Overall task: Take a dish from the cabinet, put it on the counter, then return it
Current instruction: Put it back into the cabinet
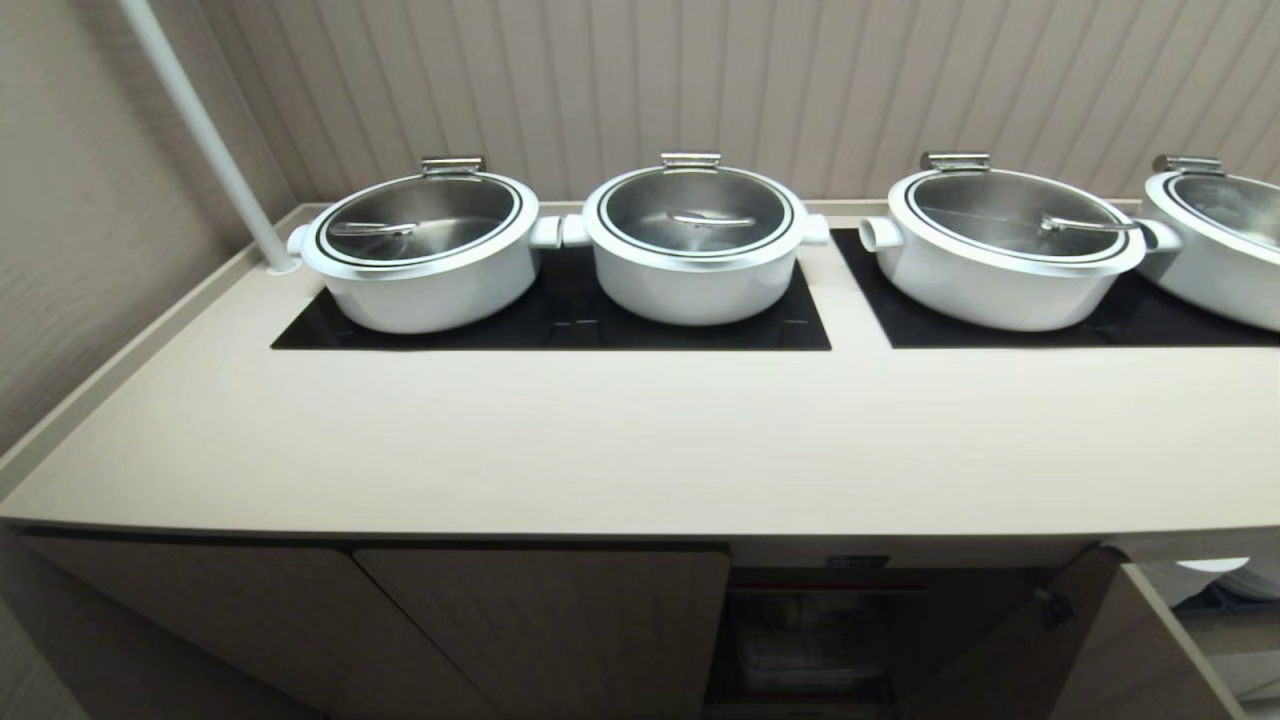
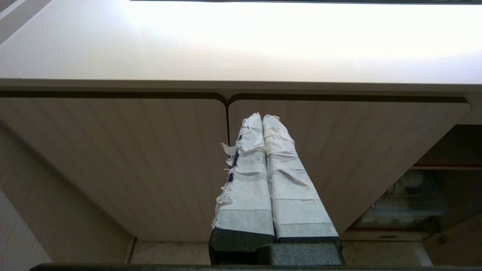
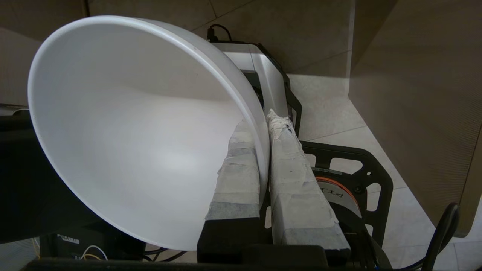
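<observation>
Right pincer (image 3: 265,124) pinches the rim of the dish (image 3: 131,131): one taped finger lies inside the wall, the other outside, pressed tight on the ceramic. Dish is a plain white bowl, held tilted on edge with its hollow facing the wrist camera, off any surface, above pale floor tiles (image 3: 331,113) and the black frame of the robot base (image 3: 350,165). A beige panel (image 3: 414,113) stands just beside it. Neither dish nor right arm shows in the head view. Left pincer (image 2: 262,116) is pressed together, holding nothing, parked in front of two closed cabinet doors (image 2: 150,158) below the worktop (image 1: 640,440) edge. Cabinet (image 1: 540,620): rightmost door (image 1: 1090,640) swung open, red-edged shelf (image 1: 830,588) visible inside with dim whitish ware (image 2: 403,195) behind it; what kind cannot be made out. On the worktop, four white pots with glass lids (image 1: 690,245) sit on black hob panels (image 1: 560,320); front strip of the worktop carries nothing. White pole (image 1: 205,130) rises at the back left corner.
</observation>
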Available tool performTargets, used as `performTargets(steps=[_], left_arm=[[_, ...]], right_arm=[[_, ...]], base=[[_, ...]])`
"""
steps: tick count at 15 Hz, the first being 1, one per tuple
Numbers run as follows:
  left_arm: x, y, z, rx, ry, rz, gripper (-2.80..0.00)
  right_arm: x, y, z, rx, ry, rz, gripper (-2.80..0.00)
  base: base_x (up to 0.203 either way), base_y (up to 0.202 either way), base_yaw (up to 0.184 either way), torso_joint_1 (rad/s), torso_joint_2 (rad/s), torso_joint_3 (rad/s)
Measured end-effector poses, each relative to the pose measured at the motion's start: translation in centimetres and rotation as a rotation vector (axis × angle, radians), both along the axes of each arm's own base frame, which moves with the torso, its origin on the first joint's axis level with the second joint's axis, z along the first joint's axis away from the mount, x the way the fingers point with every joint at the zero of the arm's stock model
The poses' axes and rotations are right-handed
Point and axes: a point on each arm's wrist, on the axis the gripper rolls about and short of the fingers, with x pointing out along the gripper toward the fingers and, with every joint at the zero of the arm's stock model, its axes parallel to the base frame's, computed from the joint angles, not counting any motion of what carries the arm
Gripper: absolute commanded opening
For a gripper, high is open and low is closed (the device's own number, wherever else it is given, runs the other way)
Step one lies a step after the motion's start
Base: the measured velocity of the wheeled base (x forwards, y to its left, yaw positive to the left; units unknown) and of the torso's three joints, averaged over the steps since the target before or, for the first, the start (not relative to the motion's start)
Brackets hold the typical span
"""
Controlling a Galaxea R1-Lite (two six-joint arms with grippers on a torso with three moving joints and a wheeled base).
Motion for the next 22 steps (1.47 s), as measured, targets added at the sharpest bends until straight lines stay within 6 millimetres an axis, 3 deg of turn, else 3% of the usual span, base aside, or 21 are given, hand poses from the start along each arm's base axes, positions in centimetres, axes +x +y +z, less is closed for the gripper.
performTargets(steps=[22], left_arm=[[0.00,0.00,0.00,0.000,0.000,0.000,-2.80]], right_arm=[[0.32,0.08,-0.18,0.004,-0.008,-0.001,-2.80]], base=[[0.000,0.000,0.000,0.000,0.00,0.000]])
